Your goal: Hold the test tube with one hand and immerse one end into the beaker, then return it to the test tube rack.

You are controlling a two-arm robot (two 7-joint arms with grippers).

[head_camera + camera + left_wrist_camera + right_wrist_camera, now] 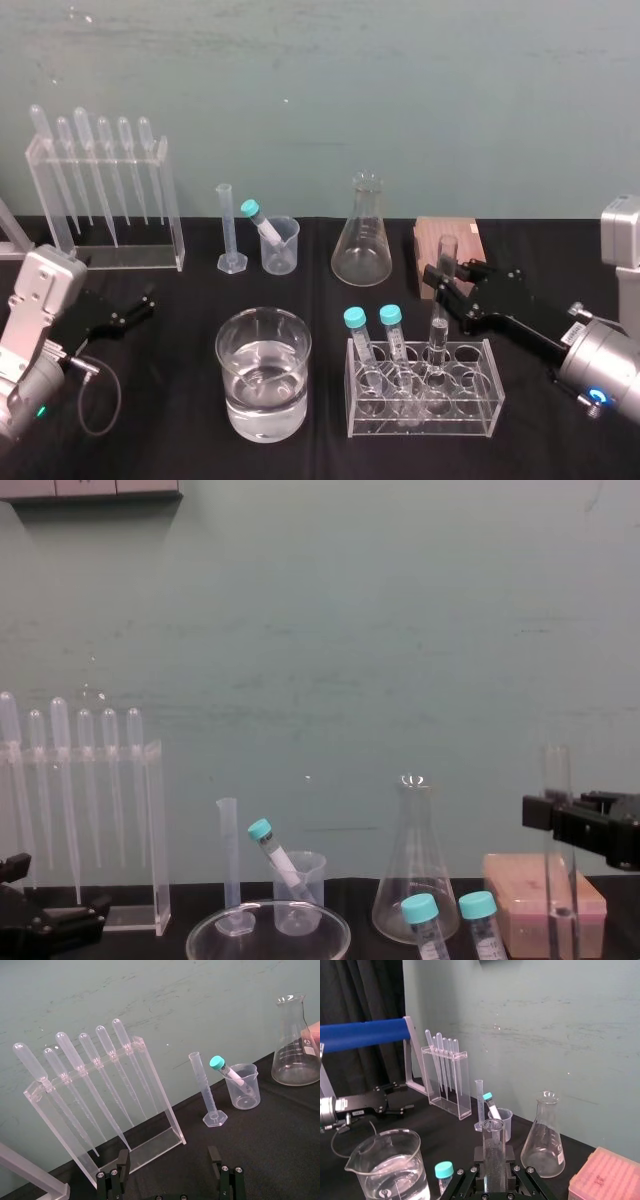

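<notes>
Right claw (446,282) pinched the long clear glass test tube (438,330), upright in the clear acrylic rack (420,420). The next move was probably straight down. Left claw (168,1165) sat spread.

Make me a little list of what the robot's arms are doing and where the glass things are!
Right end effector: shut on the long clear uncapped glass test tube
Test tube: upright, lower end in the clear acrylic rack beside two teal-capped tubes
Left end effector: open, idle near the tall clear pipette stand
Small clear graduated beaker: holds a leaning teal-capped tube
Wide glass vessel: part full of clear liquid
</notes>
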